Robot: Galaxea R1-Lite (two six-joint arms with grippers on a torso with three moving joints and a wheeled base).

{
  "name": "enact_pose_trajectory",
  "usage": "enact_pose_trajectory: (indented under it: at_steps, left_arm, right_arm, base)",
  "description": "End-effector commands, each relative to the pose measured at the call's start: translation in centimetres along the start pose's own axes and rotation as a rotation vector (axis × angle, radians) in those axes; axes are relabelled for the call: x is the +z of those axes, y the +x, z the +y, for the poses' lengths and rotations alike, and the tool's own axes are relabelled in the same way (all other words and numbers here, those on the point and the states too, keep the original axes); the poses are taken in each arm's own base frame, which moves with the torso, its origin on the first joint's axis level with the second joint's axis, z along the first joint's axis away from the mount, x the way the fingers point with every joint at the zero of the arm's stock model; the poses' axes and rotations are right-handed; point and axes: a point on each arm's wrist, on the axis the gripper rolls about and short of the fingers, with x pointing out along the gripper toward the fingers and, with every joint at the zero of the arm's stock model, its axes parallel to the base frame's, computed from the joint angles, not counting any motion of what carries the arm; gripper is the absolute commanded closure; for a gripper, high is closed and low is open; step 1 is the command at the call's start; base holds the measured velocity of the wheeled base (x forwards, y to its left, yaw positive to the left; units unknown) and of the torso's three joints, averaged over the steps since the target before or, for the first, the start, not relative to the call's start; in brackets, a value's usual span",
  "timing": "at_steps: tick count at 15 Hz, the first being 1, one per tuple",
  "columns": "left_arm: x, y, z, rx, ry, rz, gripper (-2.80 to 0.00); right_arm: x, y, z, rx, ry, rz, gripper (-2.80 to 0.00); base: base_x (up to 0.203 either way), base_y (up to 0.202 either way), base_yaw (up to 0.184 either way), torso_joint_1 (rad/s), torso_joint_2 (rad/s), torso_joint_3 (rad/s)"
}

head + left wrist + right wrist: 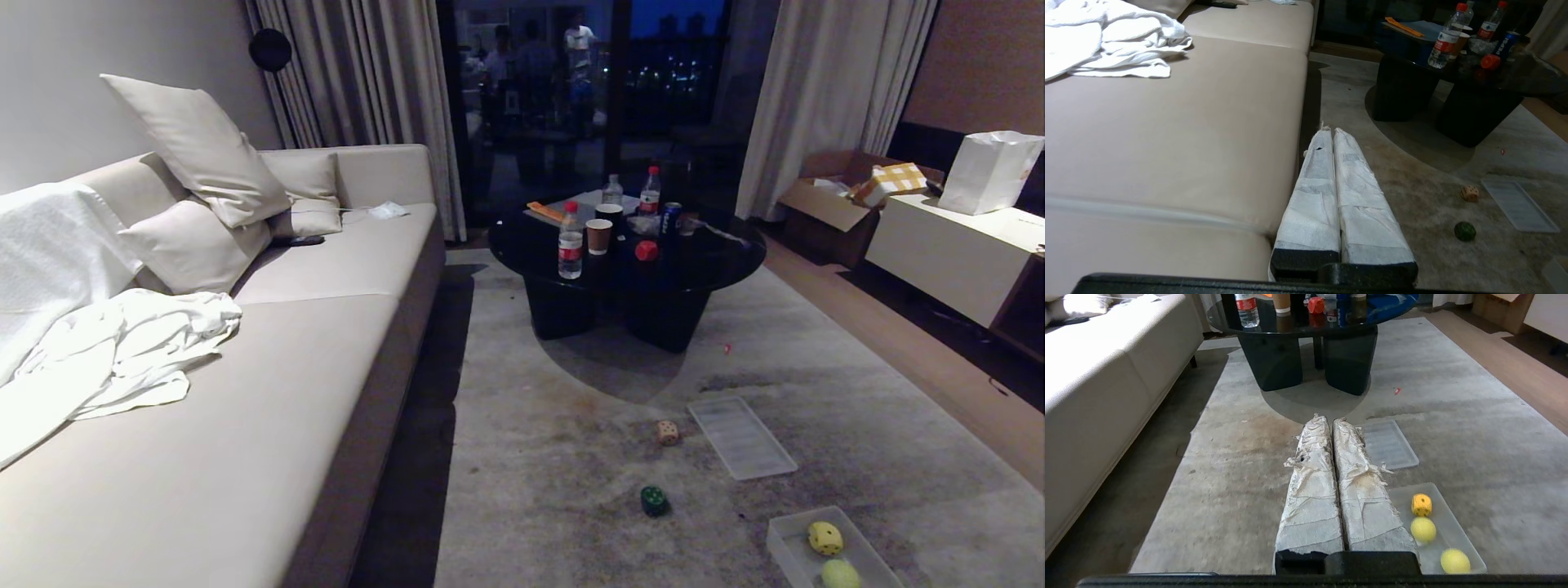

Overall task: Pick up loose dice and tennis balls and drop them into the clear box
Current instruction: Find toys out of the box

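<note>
Lower right of head view: shallow clear plastic box (782, 545) w/ yellow dice (825, 537) + fuzzy tennis ball (840, 574) inside. Dark green dice (654, 501), beige dice (668, 433) loose on rug. Left gripper (1329, 131), right gripper (1327, 419): jaws closed, empty.

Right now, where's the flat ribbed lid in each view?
Head: ribbed lid on the rug, right of the beige die.
Left wrist: lid at the right edge, beyond the beige die.
Right wrist: lid partly behind the shut right gripper.
Shared landmark: black coffee table.
</note>
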Motion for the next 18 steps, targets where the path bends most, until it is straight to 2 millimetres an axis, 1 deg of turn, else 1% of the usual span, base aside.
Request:
enact_pose_trajectory:
  at_steps: [1,14,15,18]
  left_arm:
    - [0.01,0.0,0.0,0.001,-0.001,-0.001,0.0]
    - [0.01,0.0,0.0,0.001,-0.001,-0.001,0.0]
    - [0.01,0.0,0.0,0.0,-0.001,-0.001,0.0]
    - [0.01,0.0,0.0,0.0,-0.001,-0.001,0.0]
  right_arm:
    - [-0.16,0.05,-0.01,0.001,0.0,0.007,0.0]
    - [-0.16,0.05,-0.01,0.001,0.0,0.007,0.0]
    - [-0.17,0.04,-0.01,0.001,0.0,0.005,0.0]
    - [-0.16,0.05,-0.01,0.001,0.001,0.007,0.0]
  base:
    - [0.182,0.0,0.003,0.001,0.0,0.002]
    - [0.183,0.0,0.0,0.002,0.0,0.003]
    - [0.126,0.0,-0.002,0.002,0.0,0.002]
    - [0.0,0.0,0.0,0.0,0.0,0.0]
